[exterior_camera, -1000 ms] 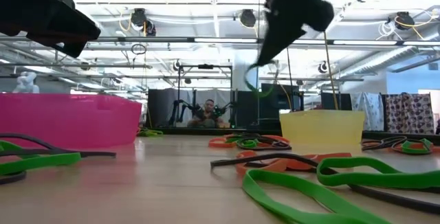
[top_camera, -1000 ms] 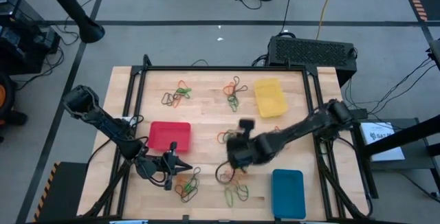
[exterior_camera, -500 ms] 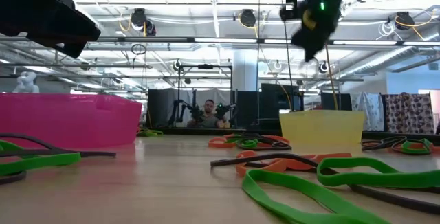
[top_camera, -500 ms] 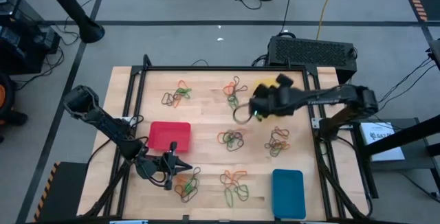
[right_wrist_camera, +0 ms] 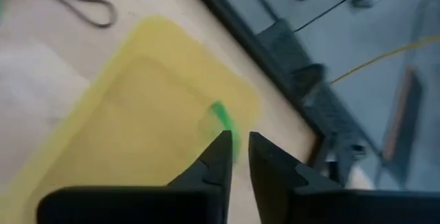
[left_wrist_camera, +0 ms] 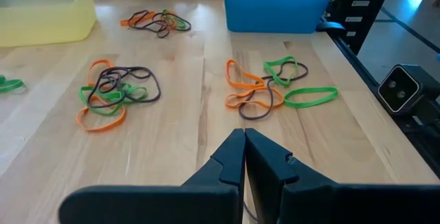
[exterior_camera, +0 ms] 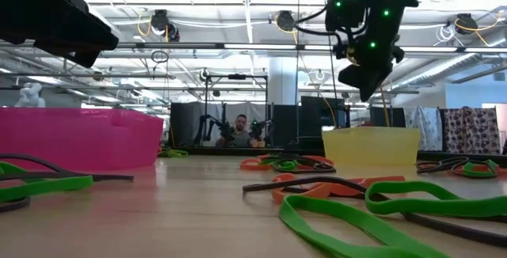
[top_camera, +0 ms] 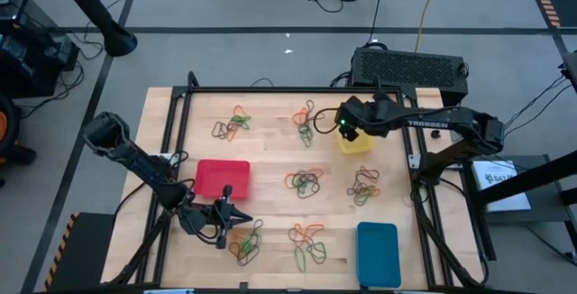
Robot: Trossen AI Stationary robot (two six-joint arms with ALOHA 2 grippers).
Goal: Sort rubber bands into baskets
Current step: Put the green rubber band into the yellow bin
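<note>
Three baskets stand on the wooden table: red [top_camera: 222, 177] near left, yellow [top_camera: 359, 143] far right, blue [top_camera: 378, 253] near right. Loose rubber bands, orange, green and dark, lie in clusters [top_camera: 304, 182] [top_camera: 233, 124] [top_camera: 308, 244] across the table. My right gripper [top_camera: 341, 132] [right_wrist_camera: 239, 157] hangs above the yellow basket's left part, its fingertips a little apart. A blurred green rubber band [right_wrist_camera: 221, 117] shows just past them, over the basket floor [right_wrist_camera: 137, 135]. My left gripper [top_camera: 242, 218] [left_wrist_camera: 244, 135] waits shut near the table's near-left edge, beside a band cluster [top_camera: 243, 240]. My right gripper comes slanting down from the table's right, over the yellow basket. The green rubber band [right_wrist_camera: 223, 122] is a blurred streak right at its fingertips. I cannot tell whether the fingers touch it.
A black frame rail [top_camera: 180, 123] runs around the table top. Beyond the far right corner sits a black box [top_camera: 410, 64]. In the low view, the red basket's wall [exterior_camera: 79, 135] and the yellow basket's wall [exterior_camera: 371, 147] rise between band clusters; a person [exterior_camera: 240, 127] sits far behind.
My right gripper has swung from the table's near middle toward the far right, with a band hanging below it. It rolled as it went. It now hangs over the yellow basket. The left arm has kept still.
</note>
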